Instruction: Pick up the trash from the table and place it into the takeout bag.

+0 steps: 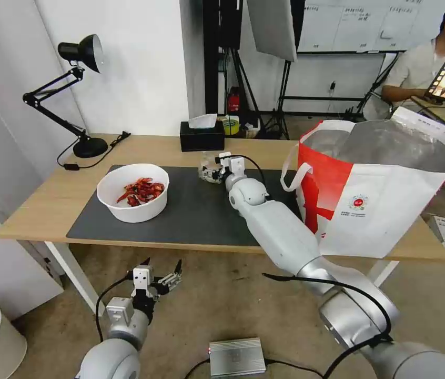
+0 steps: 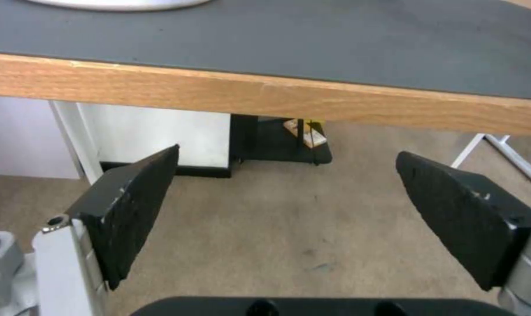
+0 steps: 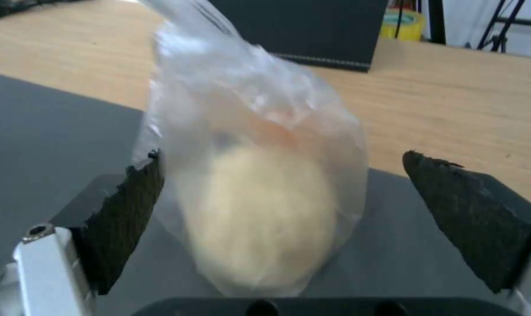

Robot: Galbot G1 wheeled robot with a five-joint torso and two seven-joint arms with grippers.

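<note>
Right wrist view puts us right on it: the clear bag around a beige lump (image 3: 259, 197) sits on the dark grey mat (image 3: 55, 140), framed between the spread fingers of the right gripper (image 3: 283, 206). One pad looks to be touching the film, the other stands clear, so nothing is clamped. That's the danger. The film is slack and slippery; close on loose plastic alone and the lump could slide out, or the bag could be shoved toward the far edge of the mat. How much plastic lies between the pads is hard to tell here.

On the head view, the bag (image 1: 211, 169) lies at the far side of the mat, mid-table (image 1: 38, 210). The takeout bag (image 1: 385, 205) stands just right, mouth open; its tall rim and white strap handle (image 1: 291, 173) look like the obstacles for the carry.

The white round bowl of red shells (image 1: 134, 192) waits at the left. The black tissue box (image 1: 201, 136) sits beyond; the desk lamp (image 1: 78, 95) far left. The left gripper (image 1: 160, 268) hangs wide open below the near table edge.
</note>
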